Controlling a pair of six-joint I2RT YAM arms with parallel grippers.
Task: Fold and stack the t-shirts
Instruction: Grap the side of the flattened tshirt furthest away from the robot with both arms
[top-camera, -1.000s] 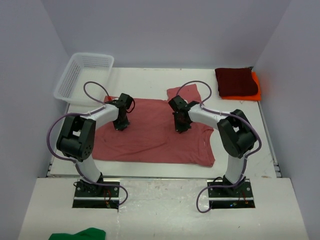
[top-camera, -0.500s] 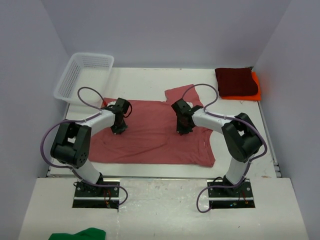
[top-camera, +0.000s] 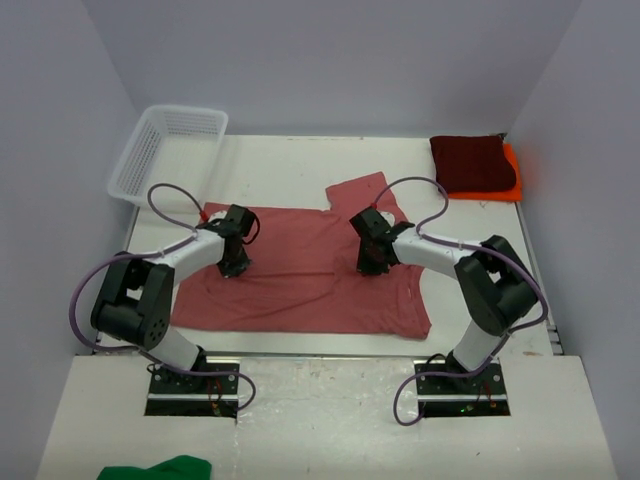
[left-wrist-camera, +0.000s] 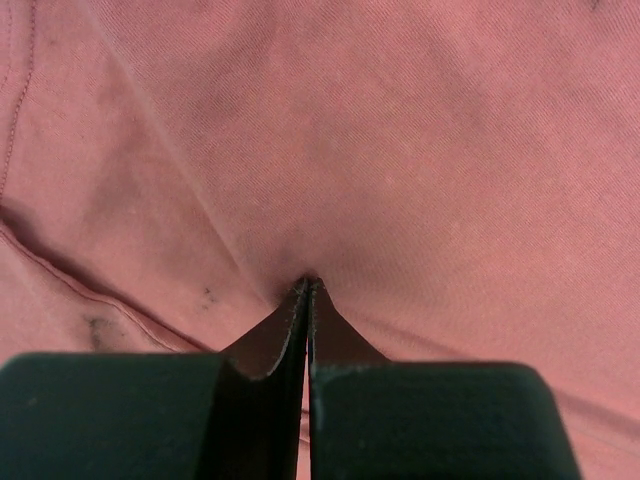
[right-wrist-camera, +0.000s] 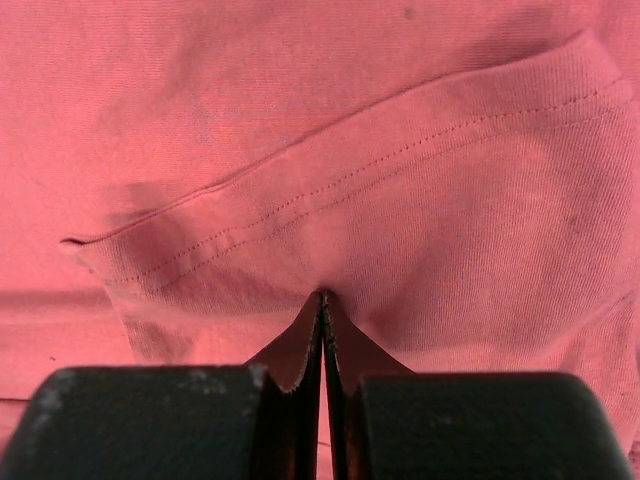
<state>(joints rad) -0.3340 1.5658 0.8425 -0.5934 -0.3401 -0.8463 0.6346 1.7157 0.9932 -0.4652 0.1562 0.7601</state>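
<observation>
The rose t-shirt (top-camera: 300, 285) lies spread out on the table, with one sleeve (top-camera: 362, 193) sticking out at the far side. My left gripper (top-camera: 235, 268) is shut, and its tips pinch a pucker of the shirt's left part (left-wrist-camera: 420, 180). My right gripper (top-camera: 372, 265) is shut on a pucker of the same shirt (right-wrist-camera: 300, 120), just below a stitched hem (right-wrist-camera: 380, 165). The dark maroon t-shirt (top-camera: 470, 163) lies folded on the bright orange t-shirt (top-camera: 513, 170) at the far right corner.
A white mesh basket (top-camera: 165, 150) stands at the far left corner. A green cloth (top-camera: 160, 468) lies on the near ledge, left of the arm bases. The side walls stand close to both ends of the table.
Both grippers have moved toward the near edge with the rose shirt pinched. The shirt's far edge has shifted nearer with them.
</observation>
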